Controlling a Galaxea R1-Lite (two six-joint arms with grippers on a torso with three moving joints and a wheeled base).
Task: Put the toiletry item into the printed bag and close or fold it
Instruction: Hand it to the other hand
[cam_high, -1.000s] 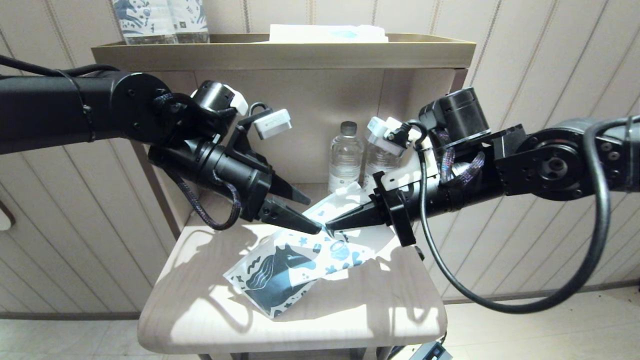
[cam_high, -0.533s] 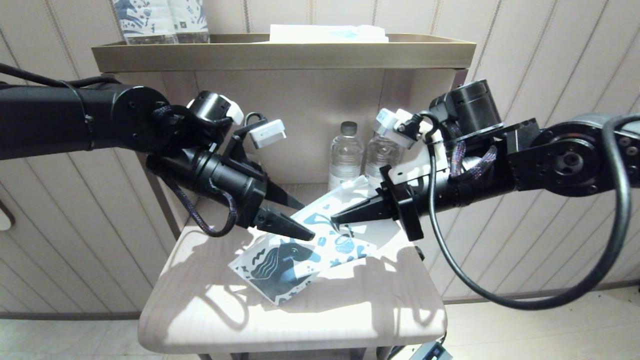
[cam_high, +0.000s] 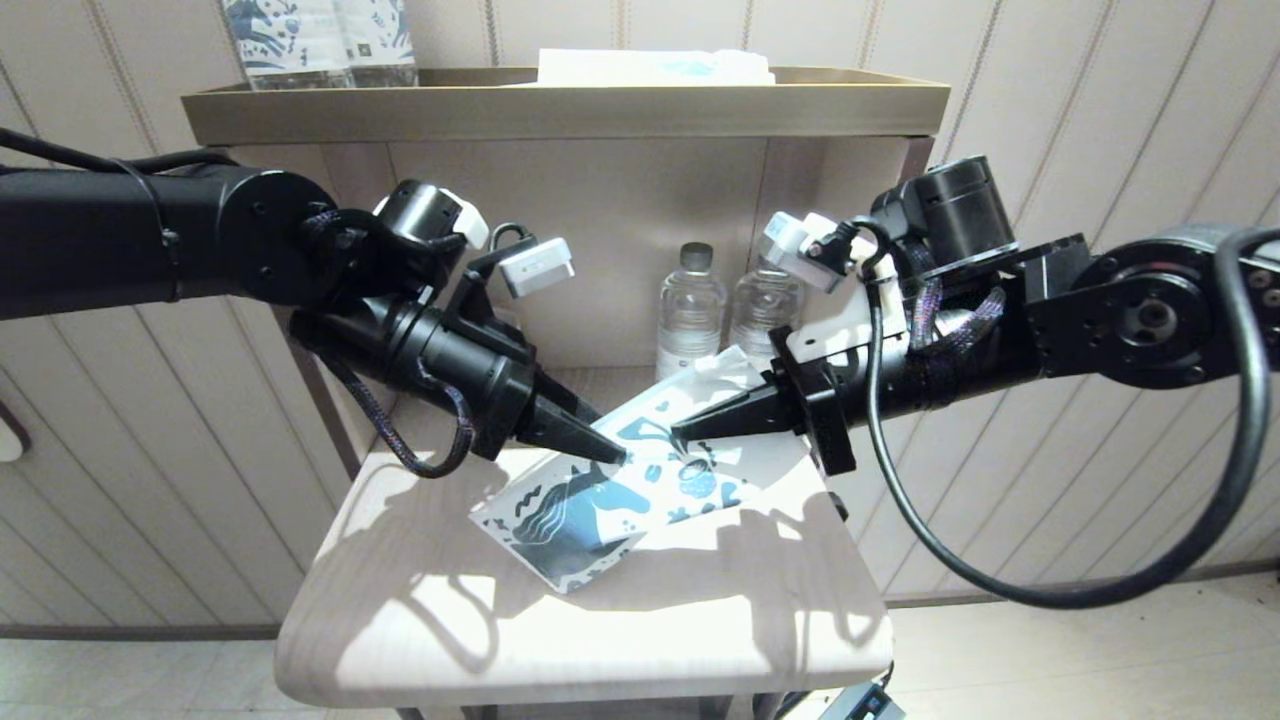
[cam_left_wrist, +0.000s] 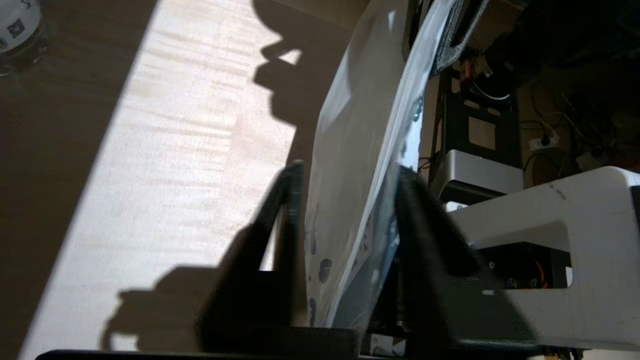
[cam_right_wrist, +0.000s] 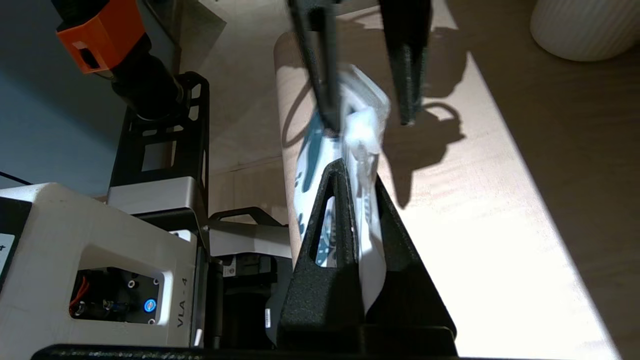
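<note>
The printed bag, white with a dark blue horse, hangs slanted between my two grippers, and its lower end rests on the small wooden table. My left gripper is closing on the bag's upper edge near the middle; in the left wrist view the bag runs edge-on between the fingers of the left gripper. My right gripper is shut on the raised end, and in the right wrist view the right gripper pinches the bag. The toiletry item is out of view.
Two clear water bottles stand at the back of the table under a brown shelf. Blue-and-white printed packs sit on the shelf's top left. A white ribbed vessel stands at the back.
The left gripper, open beside the bag before, is closing on its upper edge. The right gripper has lifted its end a little up and to the right, pulling the bag along.
</note>
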